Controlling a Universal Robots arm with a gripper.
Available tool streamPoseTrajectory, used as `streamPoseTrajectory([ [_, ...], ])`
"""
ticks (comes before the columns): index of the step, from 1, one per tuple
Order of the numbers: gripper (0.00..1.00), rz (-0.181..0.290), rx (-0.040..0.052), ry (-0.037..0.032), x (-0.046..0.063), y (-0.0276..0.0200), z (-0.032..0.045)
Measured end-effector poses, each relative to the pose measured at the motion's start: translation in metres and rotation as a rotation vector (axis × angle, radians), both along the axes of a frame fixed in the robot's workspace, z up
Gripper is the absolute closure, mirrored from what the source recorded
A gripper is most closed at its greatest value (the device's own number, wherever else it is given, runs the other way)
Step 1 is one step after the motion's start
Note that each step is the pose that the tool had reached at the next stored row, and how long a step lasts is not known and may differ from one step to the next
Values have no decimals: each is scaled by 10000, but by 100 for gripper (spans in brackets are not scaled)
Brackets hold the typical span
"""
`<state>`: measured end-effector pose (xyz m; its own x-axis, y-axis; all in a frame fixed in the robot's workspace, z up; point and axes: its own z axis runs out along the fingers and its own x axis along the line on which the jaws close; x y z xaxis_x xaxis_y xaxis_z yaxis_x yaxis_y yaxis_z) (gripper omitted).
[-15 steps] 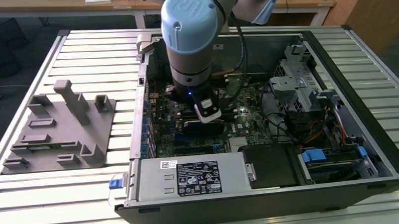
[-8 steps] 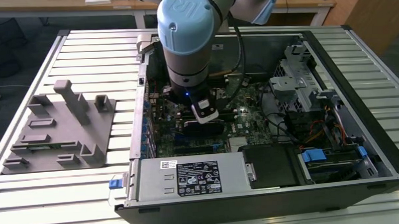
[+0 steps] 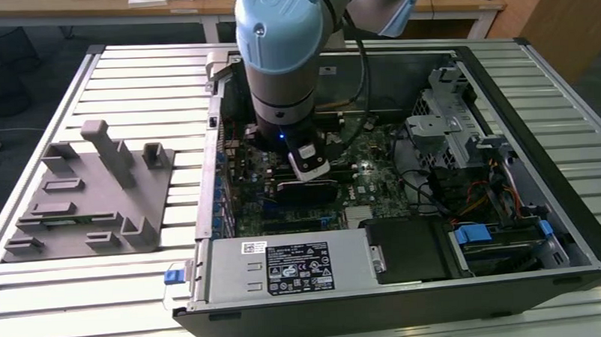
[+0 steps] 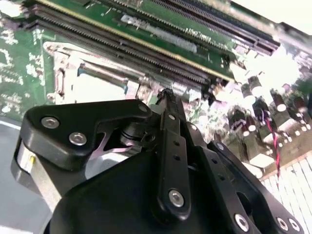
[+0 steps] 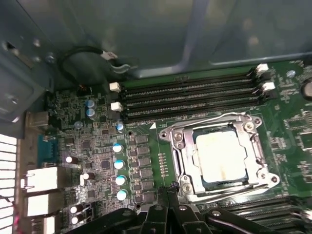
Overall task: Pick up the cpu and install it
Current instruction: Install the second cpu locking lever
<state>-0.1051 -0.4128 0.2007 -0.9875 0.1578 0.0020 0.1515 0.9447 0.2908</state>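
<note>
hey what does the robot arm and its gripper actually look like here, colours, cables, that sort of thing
In the exterior view, the arm is a thick grey tube with a light blue rounded joint cap. A black cable runs down beside it, and a small blue light glows near the wrist above a white and black block. In the second wrist view, the gripper is matte black, built of flat linkage bars joined by round silver screws and pins.

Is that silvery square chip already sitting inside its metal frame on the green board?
Yes, in the first wrist view the cpu lies flat inside the socket frame.
</note>
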Motion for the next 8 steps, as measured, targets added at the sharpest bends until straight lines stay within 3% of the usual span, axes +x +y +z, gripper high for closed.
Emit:
streamPoseTrajectory([
  [8,89,-17,-3,2,1,0,284],
])
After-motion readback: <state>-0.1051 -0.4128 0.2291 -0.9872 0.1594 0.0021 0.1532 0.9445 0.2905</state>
